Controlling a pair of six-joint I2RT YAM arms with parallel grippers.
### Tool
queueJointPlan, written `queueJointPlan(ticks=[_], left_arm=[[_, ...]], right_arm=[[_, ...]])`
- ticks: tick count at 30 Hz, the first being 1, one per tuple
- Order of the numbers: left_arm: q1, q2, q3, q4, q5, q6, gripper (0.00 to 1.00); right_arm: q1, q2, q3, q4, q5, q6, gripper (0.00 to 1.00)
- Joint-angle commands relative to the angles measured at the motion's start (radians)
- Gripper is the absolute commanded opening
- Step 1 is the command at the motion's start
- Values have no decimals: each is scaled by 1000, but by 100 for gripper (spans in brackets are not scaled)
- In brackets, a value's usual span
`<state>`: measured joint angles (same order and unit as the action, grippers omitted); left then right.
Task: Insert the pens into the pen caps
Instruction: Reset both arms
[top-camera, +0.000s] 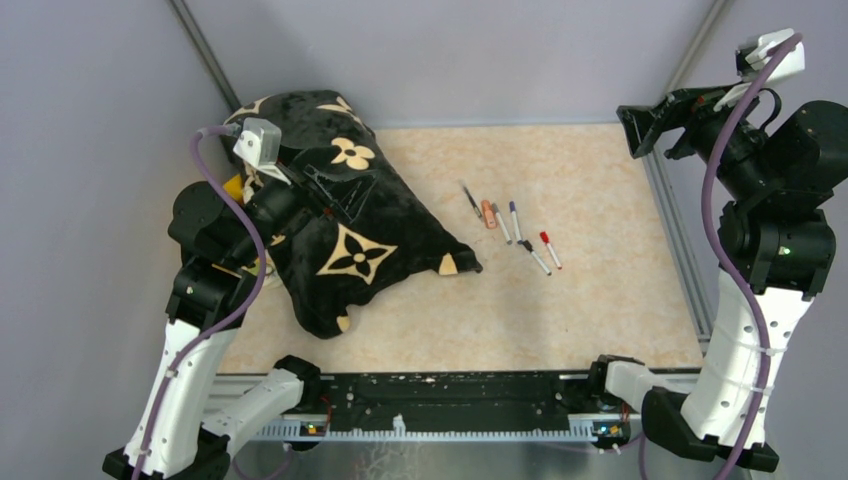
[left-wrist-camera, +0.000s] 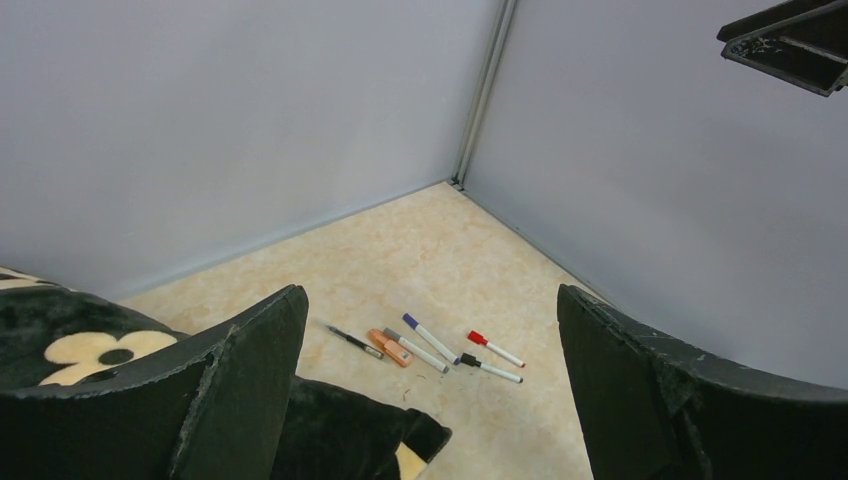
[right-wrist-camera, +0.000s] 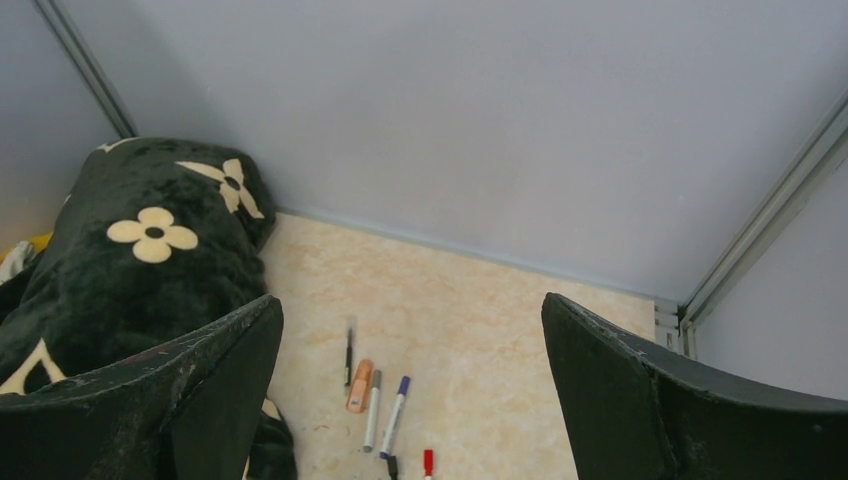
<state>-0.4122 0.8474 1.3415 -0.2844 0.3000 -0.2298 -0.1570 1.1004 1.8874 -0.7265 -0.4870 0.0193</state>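
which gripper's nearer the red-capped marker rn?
Right, going by the top view. The right gripper hangs open past the red-capped marker, toward the far right edge; the left gripper is open over the black cushion, farther off to the left.

On the tabletop (top-camera: 600, 300), the blanket (top-camera: 330, 250) covers the left side, and the pens (top-camera: 515, 221) lie in a loose row just right of the blanket, not touching it, with the thin pen (top-camera: 470, 198) farthest back and the others stepping rightward and nearer.
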Motion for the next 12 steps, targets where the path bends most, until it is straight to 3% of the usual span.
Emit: queueJointPlan(ticks=[1,12], left_arm=[[6,-13,-12,-1,16,17,99],[6,-17,-27,8,25,8,99]], right_arm=[[-16,-4,21,16,-2,8,99],[-18,-7,6,24,-23,17,99]])
